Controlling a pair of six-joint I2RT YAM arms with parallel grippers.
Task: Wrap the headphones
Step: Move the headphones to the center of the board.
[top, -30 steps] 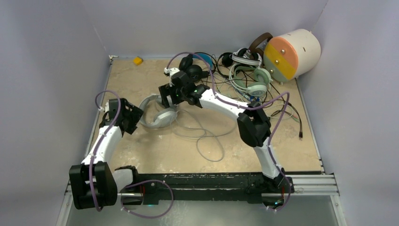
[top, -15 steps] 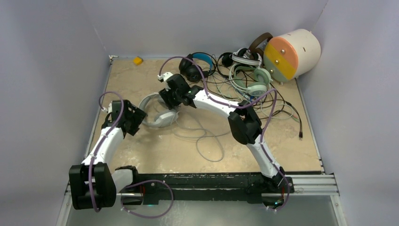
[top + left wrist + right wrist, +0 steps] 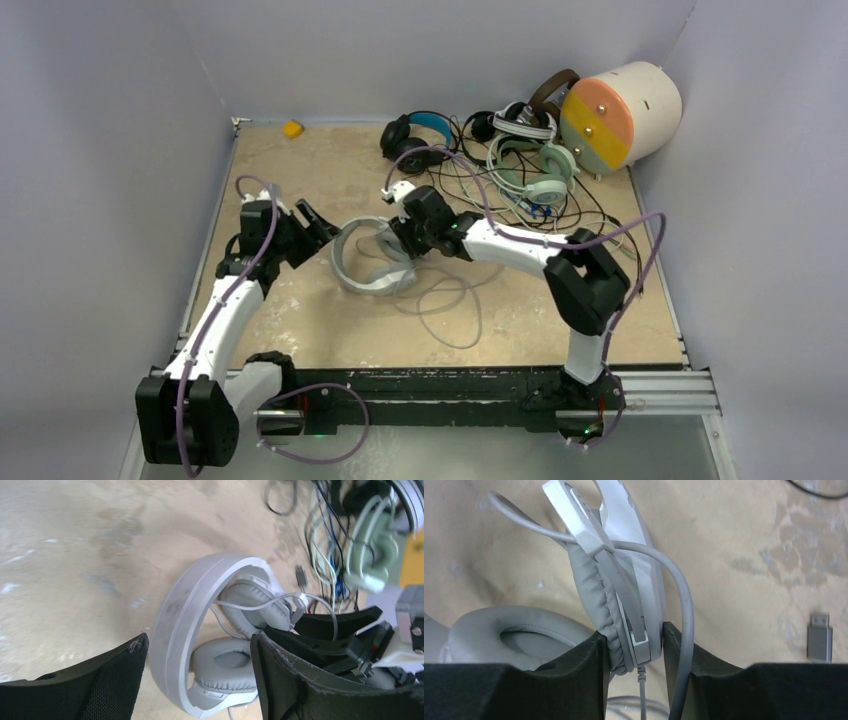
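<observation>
White-grey headphones (image 3: 360,262) stand tilted on the tan table, their thin grey cable (image 3: 450,300) looping toward the near edge. My right gripper (image 3: 400,240) is shut on one earcup (image 3: 624,605), pad against one finger and shell against the other; the cable passes over the right finger. My left gripper (image 3: 318,225) is open just left of the set. In the left wrist view the headband (image 3: 185,625) and the other earcup (image 3: 227,662) lie between its spread fingers (image 3: 120,675).
At the back lie black headphones with a blue band (image 3: 415,135), a mint-green pair (image 3: 535,170), a black-and-white pair (image 3: 520,120) and a brown band (image 3: 550,88), in tangled cables. A cream cylinder (image 3: 625,110) lies back right, a yellow block (image 3: 292,128) back left.
My right gripper has shut on the earcup and pulled the white-grey headphones right and nearer. My left gripper has swung right, toward the headband, staying open.
</observation>
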